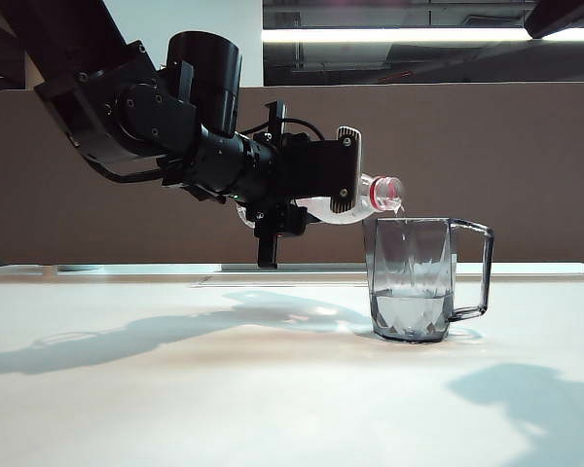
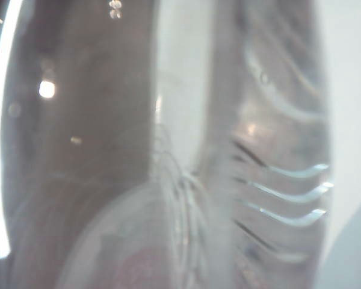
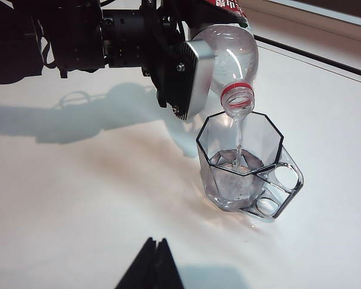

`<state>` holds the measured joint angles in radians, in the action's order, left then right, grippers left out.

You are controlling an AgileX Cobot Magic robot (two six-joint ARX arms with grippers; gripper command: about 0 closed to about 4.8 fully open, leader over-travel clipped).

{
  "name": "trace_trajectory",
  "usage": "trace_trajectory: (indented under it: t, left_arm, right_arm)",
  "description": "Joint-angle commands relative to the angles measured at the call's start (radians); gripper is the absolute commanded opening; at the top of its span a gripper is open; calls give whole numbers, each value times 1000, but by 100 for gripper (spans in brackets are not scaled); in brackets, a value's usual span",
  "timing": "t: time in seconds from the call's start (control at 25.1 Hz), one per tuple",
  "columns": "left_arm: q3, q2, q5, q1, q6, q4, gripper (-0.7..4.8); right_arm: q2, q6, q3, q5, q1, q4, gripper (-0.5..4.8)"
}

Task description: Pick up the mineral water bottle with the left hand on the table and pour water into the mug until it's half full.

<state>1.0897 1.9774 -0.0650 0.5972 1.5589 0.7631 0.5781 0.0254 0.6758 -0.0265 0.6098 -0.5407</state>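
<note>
Table (image 1: 175,389) is open around your mug (image 1: 414,282); left gripper (image 1: 343,185) clamps the tilted bottle (image 1: 375,195), mouth over the rim, water (image 3: 237,141) streaming. Right gripper (image 3: 151,265): fingers together, near edge.

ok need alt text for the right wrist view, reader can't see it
The left gripper holds the mineral water bottle tipped over the mug, and a thin stream of water falls from its red-ringed neck into the mug, which stands on the off-white table. The right gripper shows only as dark fingertips with no gap between them, away from the mug.
</note>
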Motion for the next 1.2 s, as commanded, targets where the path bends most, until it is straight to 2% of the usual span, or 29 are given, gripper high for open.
trace_trajectory:
  t: [0.04,1.2]
  left_arm:
    - [11,-11,-4,1,6,47,179]
    - [12,-11,-4,0,23,46,179]
  right_arm:
    - [-3,-3,6,2,0,13,-8]
    - [-3,-3,6,2,0,14,-8]
